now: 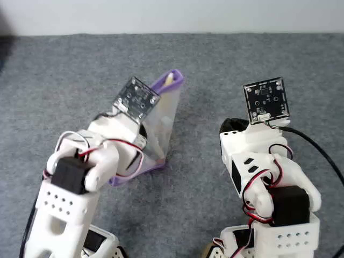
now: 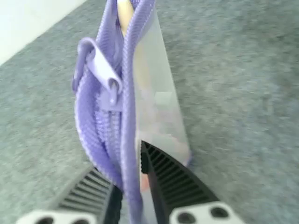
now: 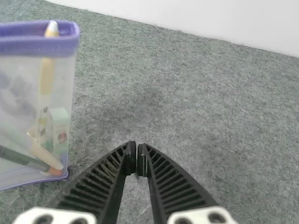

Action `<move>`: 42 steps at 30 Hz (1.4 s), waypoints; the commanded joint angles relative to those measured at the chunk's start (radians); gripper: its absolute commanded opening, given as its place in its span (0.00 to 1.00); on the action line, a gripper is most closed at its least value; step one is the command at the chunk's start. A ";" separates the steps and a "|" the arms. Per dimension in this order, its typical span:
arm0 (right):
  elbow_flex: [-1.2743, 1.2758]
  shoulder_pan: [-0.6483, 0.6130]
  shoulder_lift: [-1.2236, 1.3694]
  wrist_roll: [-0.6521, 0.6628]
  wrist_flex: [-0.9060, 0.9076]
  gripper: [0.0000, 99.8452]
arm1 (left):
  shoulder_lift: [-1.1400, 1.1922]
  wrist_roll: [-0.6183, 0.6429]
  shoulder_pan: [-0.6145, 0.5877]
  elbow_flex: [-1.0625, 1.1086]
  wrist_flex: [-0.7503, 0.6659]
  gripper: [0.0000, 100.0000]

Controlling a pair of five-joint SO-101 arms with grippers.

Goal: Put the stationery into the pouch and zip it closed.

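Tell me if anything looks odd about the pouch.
A pale pencil tip pokes out through the purple zipper at the end of the pouch, which is not zipped there. The left gripper clamps the zipper edge.

- Light was bright, even and diffuse across the grey table (image 1: 215, 70) in the high view; no hard-edged shadows fell.
- Soft, faint shadows lay on the table beside the pouch (image 1: 164, 123) and under both arms.
- The white wall (image 3: 210, 18) was the brightest area, nearly featureless.
- The pouch's clear side carried a pale, milky sheen in the left wrist view.
- A faint darker patch lay on the table ahead of the right gripper (image 3: 136, 157).
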 commanded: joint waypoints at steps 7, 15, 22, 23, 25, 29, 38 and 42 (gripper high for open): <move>-0.043 0.008 0.002 -0.014 0.005 0.01 | -0.002 -0.153 -0.144 -0.071 -0.184 0.01; -0.043 0.008 0.002 -0.014 0.005 0.01 | -0.002 -0.233 -0.144 -0.041 -0.206 0.01; -0.043 0.008 0.002 -0.012 0.012 0.01 | -0.011 -0.190 0.023 0.074 -0.060 0.01; -0.043 0.008 0.002 -0.012 0.013 0.01 | -0.011 -0.176 0.052 0.082 -0.038 0.01; -0.043 0.008 0.002 -0.009 0.015 0.01 | -0.011 -0.167 0.117 0.097 0.002 0.01; -0.044 0.008 0.001 -0.003 0.035 0.01 | -0.011 -0.163 0.186 0.102 0.078 0.05; -0.044 0.143 0.008 0.075 0.229 0.01 | -0.012 0.189 0.117 -0.027 0.170 0.24; -0.043 0.179 0.013 0.075 0.269 0.01 | -0.012 0.255 0.051 -0.067 0.172 0.25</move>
